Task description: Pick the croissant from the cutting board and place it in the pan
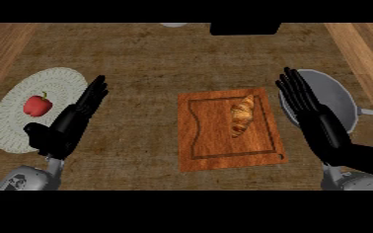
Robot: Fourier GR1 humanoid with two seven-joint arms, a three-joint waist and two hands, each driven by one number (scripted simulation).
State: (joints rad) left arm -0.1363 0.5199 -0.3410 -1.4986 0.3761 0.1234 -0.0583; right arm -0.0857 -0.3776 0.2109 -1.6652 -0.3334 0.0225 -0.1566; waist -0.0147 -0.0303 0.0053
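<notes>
1. croissant [243, 114] golden brown, lying lengthwise on the right half of the wooden cutting board [211, 138], near the board's far right corner; touched by neither hand.
2. pan [339, 96] grey and round, just right of the board, with nothing visible inside; left rim partly hidden behind the right hand.
3. right hand [315, 116] wide open, fingers straight and pointing away, holding nothing; placed between the board's right edge and the pan, near the croissant but apart from it.
4. left hand [69, 121] at the view's left, fingers straight, holding nothing, resting beside a pale plate [62, 79] with a red pepper [38, 105] on it.
5. progress, as a judgement: at the very start; no grasp formed, croissant not yet lifted, pan not yet filled.
6. left to do, by the look of things: reach over to the croissant, most likely with the nearer right hand, close round it, lift it off the board, carry it the short way right and set it down in the pan.
</notes>
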